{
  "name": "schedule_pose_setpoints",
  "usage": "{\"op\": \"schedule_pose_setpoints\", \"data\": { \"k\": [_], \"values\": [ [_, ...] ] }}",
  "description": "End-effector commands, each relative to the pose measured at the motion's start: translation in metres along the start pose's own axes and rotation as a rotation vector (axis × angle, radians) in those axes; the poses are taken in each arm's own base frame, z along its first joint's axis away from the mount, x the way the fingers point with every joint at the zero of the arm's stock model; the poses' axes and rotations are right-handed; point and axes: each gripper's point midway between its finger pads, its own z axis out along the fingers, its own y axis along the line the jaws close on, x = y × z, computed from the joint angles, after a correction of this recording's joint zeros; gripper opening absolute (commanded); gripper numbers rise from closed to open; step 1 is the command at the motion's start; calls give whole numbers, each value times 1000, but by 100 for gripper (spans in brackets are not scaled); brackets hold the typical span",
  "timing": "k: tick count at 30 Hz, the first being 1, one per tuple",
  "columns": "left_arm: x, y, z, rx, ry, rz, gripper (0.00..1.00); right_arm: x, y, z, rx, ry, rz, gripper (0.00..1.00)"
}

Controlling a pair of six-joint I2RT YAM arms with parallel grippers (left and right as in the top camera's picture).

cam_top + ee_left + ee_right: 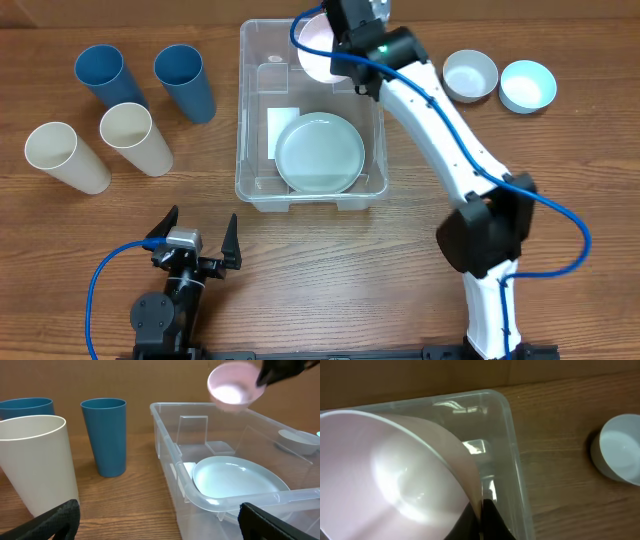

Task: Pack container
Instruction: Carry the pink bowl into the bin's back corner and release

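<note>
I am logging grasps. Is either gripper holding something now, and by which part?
The right gripper holds the pale pink round bowl by its rim, above the clear rectangular plastic container. The open left gripper holds nothing.

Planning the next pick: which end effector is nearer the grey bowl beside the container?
Right. The right end effector holds a pink bowl over the container's far right corner, beside the grey bowl. The left end effector sits open outside the container, front left.
</note>
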Motion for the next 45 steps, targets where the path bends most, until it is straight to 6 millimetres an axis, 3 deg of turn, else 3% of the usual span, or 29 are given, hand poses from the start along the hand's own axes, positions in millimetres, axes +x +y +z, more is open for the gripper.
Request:
{"op": "schedule_pose_setpoints", "data": {
  "k": [1, 7, 8, 10, 12, 23, 28, 31, 38, 45],
  "values": [
    [0, 0, 0, 4, -5, 9, 100, -9, -8, 15, 79, -59, -54, 4],
    [0, 0, 0, 4, -5, 9, 100, 5, -18, 53, 131, -26, -58, 4],
    [0, 0, 0, 4, -5, 9, 100, 4, -19, 54, 132, -26, -56, 7],
    [0, 0, 0, 4, -5, 9, 100, 2, -19, 56, 130, -32, -70, 25],
    [0, 0, 0, 4, -5, 9, 100, 0, -18, 56, 126, -40, -100, 31],
    [0, 0, 0, 4, -5, 9, 100, 6, -10, 54, 104, -21, -141, 30],
    [0, 0, 0, 4, -5, 9, 100, 6, 4, 54, 41, -22, -183, 17],
    [0, 0, 0, 4, -5, 9, 100, 7, 12, 55, -4, -16, -204, 15],
    [0, 0, 0, 4, -5, 9, 100, 27, 21, 81, -26, 27, -215, 14],
    [0, 0, 0, 4, -5, 9, 100, 26, 15, 86, -18, 30, -204, 14]
  ]
}}
